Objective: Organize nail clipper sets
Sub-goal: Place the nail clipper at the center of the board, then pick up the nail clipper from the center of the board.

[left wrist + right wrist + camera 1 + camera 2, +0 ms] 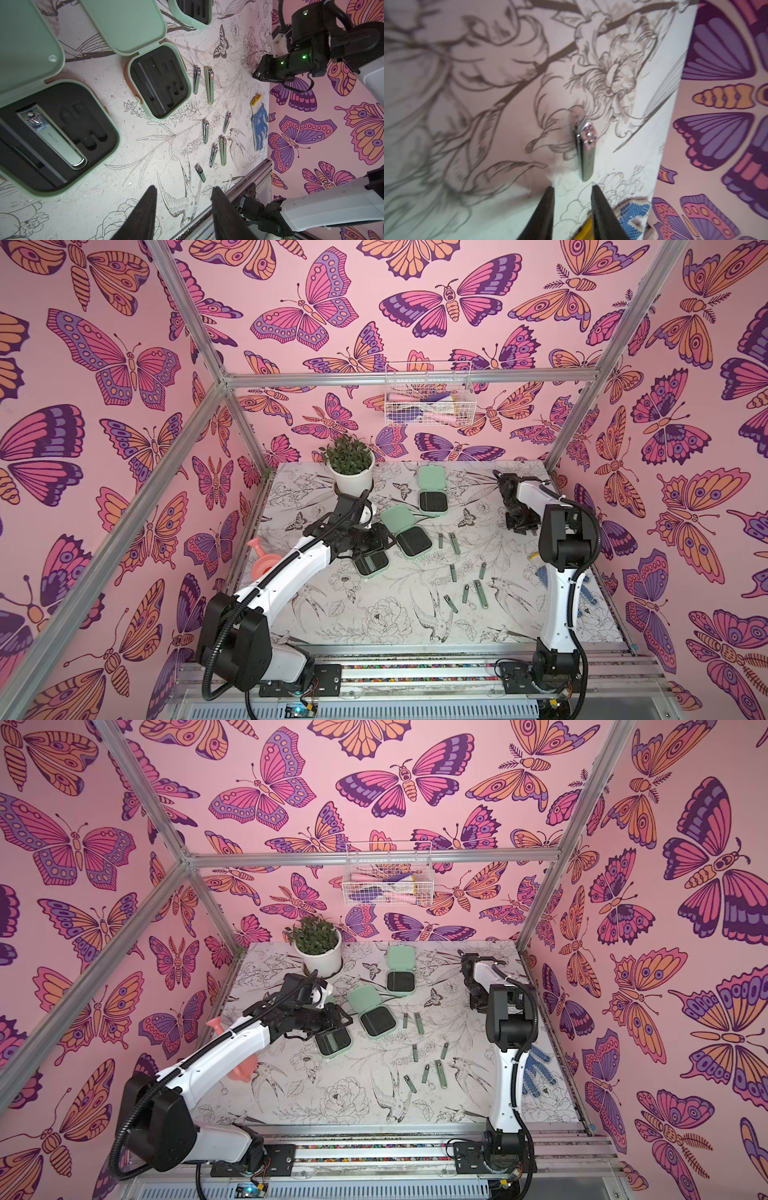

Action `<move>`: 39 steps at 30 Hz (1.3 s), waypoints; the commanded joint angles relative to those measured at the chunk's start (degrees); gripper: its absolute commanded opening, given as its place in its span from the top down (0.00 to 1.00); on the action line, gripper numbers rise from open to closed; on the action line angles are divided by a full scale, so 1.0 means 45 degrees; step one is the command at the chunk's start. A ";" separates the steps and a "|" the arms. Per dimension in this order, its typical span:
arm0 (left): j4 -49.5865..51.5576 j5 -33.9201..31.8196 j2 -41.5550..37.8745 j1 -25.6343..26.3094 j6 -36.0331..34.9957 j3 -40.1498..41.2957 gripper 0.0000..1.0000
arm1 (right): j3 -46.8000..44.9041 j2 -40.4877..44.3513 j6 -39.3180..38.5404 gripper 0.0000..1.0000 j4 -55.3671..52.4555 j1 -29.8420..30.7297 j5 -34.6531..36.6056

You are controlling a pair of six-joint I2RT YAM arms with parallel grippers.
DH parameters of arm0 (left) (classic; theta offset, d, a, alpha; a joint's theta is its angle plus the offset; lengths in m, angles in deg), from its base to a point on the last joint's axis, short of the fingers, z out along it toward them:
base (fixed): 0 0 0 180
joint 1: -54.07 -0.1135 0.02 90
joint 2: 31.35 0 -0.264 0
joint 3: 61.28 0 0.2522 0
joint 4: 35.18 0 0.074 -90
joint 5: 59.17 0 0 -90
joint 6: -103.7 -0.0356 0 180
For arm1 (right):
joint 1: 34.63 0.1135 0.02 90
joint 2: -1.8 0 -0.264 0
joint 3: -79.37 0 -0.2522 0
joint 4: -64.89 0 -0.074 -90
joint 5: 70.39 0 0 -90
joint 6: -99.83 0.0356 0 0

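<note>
- My left tool hangs over the worktop, jaws apart, with nothing between them.
- Just beside it the nearest green case lies open. One large clipper sits in a slot of its black insert.
- The middle case lies open just beyond. A thin grey strip rests in one slot.
- The far case lies open near the back of the worktop. What is in its dark insert is too small to tell.
- Seven loose clippers lie scattered on the worktop between the cases and my right arm.
- My right tool has its jaws parted and grips nothing. One small clipper shows just past the tips, blurred, near a blue dotted glove.
- A wire basket on the back wall holds pink, white and purple items that I cannot identify.
- A white pot at the back holds a green plant.
</note>
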 commanded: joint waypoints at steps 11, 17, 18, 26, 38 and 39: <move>0.0272 -0.0090 0.0201 -0.0075 -0.0144 -0.0191 0.54 | -0.0955 0.2132 -0.0250 0.57 0.1267 -0.1398 -0.3491; 0.0404 -0.0262 0.0293 -0.0038 -0.0085 -0.0270 0.54 | -0.0871 0.1933 -0.0398 0.52 0.1534 -0.1695 -0.3985; 0.0410 -0.0301 0.0311 -0.0039 -0.0068 -0.0270 0.54 | -0.0807 0.1829 -0.0422 0.52 0.1538 -0.1713 -0.3968; 0.0527 -0.0397 0.0473 0.0086 0.0047 -0.0398 0.54 | -0.0731 0.1324 -0.0509 0.54 0.1839 -0.2230 -0.4573; 0.0678 -0.0564 0.0751 0.0291 0.0110 -0.0641 0.55 | -0.0314 0.0467 -0.0512 0.55 0.1873 -0.2640 -0.4709; 0.0680 -0.0559 0.0749 0.0303 0.0110 -0.0658 0.55 | -0.0313 0.0445 -0.0507 0.55 0.1874 -0.2686 -0.4744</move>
